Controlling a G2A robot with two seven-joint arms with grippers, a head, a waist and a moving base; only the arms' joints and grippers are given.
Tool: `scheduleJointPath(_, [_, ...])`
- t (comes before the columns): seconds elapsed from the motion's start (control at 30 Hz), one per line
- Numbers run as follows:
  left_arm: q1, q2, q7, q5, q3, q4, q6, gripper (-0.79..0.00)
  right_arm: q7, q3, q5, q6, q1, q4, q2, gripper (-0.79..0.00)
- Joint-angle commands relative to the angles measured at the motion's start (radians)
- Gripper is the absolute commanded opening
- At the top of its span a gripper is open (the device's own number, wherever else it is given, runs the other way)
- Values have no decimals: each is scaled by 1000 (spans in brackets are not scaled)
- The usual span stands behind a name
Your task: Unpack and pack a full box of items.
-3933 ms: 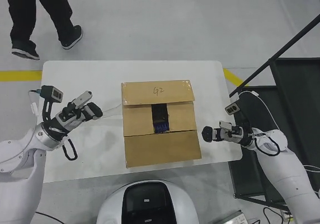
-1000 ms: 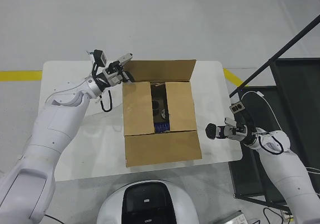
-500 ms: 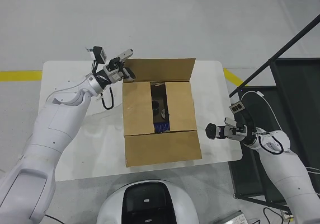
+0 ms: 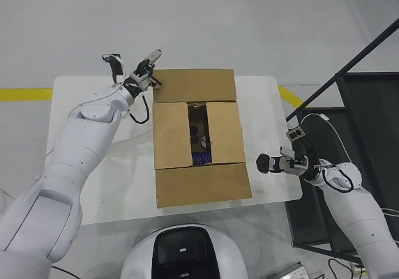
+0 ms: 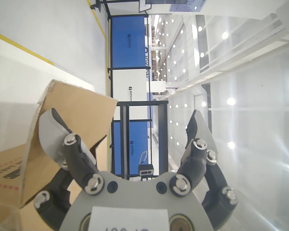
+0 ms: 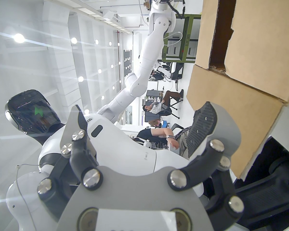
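Top view — inside the box [image 4: 222, 139] lie dark, indistinct shapes.

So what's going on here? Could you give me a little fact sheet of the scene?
box: cardboard box on white table
flap: far flap folded back, away from robot
inside: dark items visible through gap between side flaps
left gripper: open, at far flap's left corner
right gripper: open, empty, beside box's right side

Far flap [image 4: 196, 85] of box [image 4: 199, 178] swung open toward 12 o'clock, left gripper [image 4: 153, 67] moved from 9 o'clock to 11 o'clock corner.
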Motion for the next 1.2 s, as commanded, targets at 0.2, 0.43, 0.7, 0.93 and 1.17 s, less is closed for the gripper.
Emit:
scheduleJointPath(0.2, [-40,-43,30,116,54,137,49,0,0,0,0,0,0,0,0,0])
scheduleJointPath(0.43, [-68,-48,-36,211,76,200,66,0,0,0,0,0,0,0,0,0])
scheduleJointPath(0.7, [-96,-9,-75,115,-15,236,-100,0,0,0,0,0,0,0,0,0])
scheduleJointPath(0.93, [-94,57,-278,-31,-131,220,-219,0,-160,-32,-153,22,19,-114,-5,0])
scheduleJointPath(1.17, [-33,144,-589,-120,-236,136,-262,0,-375,-139,-416,62,79,-231,-23,0])
